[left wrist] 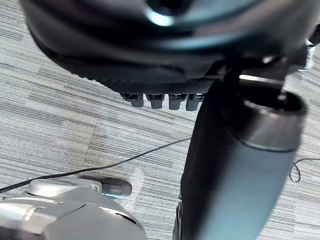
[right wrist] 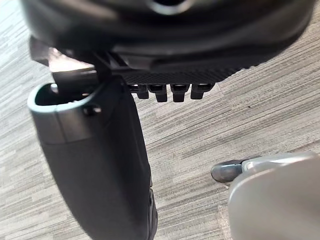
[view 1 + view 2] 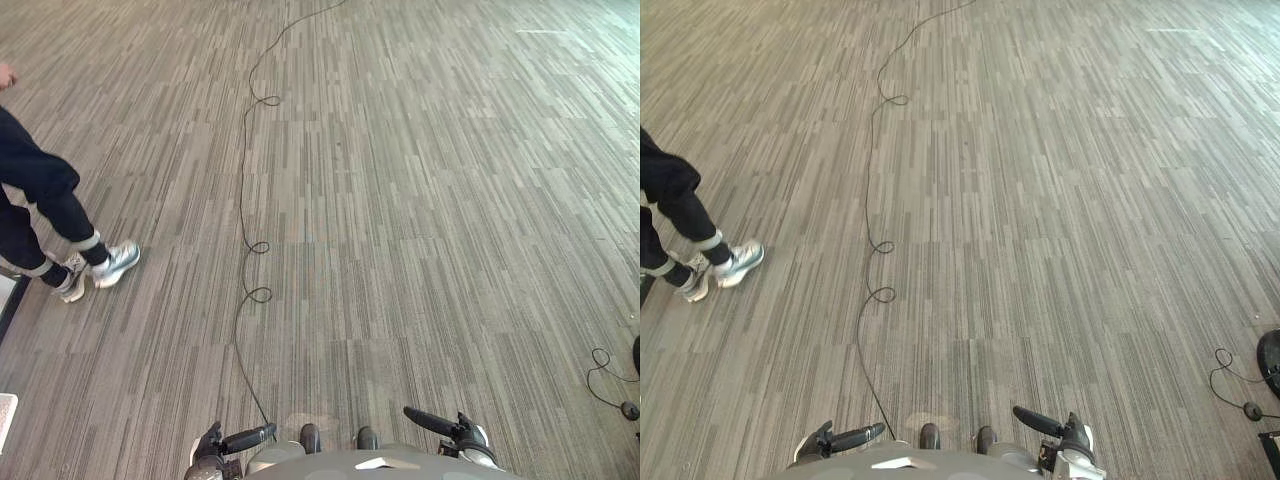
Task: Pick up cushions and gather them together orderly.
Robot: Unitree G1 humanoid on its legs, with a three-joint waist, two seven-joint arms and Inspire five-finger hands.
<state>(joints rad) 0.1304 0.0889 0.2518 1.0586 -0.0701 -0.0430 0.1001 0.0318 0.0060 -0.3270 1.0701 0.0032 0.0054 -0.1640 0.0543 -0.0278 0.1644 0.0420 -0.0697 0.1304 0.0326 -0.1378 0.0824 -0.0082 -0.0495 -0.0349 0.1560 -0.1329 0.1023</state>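
Observation:
My left hand (image 3: 232,441) hangs low at the near edge of the eye views, by my left side. Its fingers (image 1: 160,100) are relaxed, its thumb (image 1: 235,165) sticks out, and it holds nothing. My right hand (image 3: 442,427) hangs the same way at my right side, with fingers (image 2: 172,92) relaxed, thumb (image 2: 100,165) out and nothing in it. Under both hands lies grey striped carpet (image 3: 400,200).
A person's legs in dark trousers and pale sneakers (image 3: 105,265) stand on the carpet at the left. A white object (image 3: 5,415) pokes in at the lower left edge. A dark round item (image 3: 1270,362) with a thin cord lies at the right edge.

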